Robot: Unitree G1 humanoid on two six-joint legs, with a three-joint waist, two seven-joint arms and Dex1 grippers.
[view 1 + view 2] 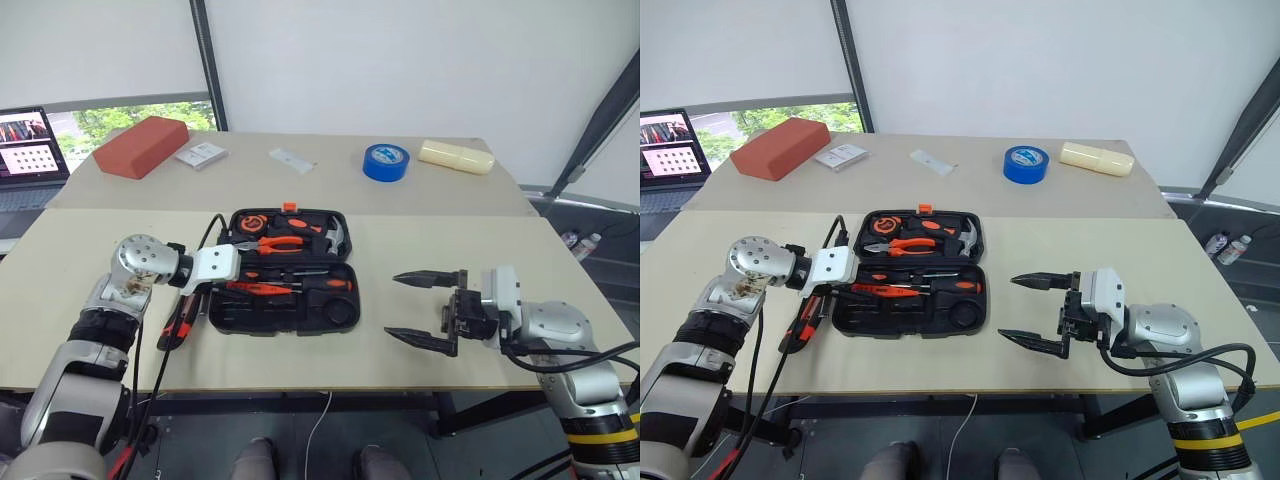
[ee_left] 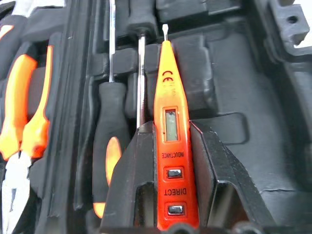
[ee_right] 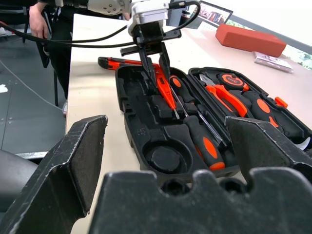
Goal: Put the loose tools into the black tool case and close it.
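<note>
The black tool case (image 1: 290, 270) lies open near the front edge of the pale matte surface (image 1: 420, 360), toward its left side, a moulded-plastic shell with rounded corners, shaped slots and a small orange latch on its far rim. The far half holds orange-handled pliers (image 1: 278, 243), a steel-headed hammer (image 1: 335, 236) and a round orange-and-black piece whose kind I cannot tell. The near half holds two screwdrivers (image 3: 202, 141) with black rubbery handles and orange insets, thin steel shafts lying side by side, plus a round empty recess at the right end.

The left gripper (image 3: 156, 61) is closed on a thin orange-red tester pen (image 2: 168, 131), smooth glossy plastic with a small display window, two metal buttons and a bare metal tip. The pen is angled down over the near half of the case, its tip close to the screwdriver shafts; whether it touches the tray I cannot tell.

One more loose tool, a flat orange-and-black utility knife (image 1: 805, 318), lies on the surface just beside the left end of the case.

The right gripper (image 1: 430, 310) hangs to the right of the case, apart from it, its two black ridged fingers spread wide and holding nothing.

Along the far edge sit one red brick-shaped block (image 1: 142, 146), a blue tape roll (image 1: 385, 161), a cream oblong block (image 1: 455, 156) and two flat white packets (image 1: 202, 155).
</note>
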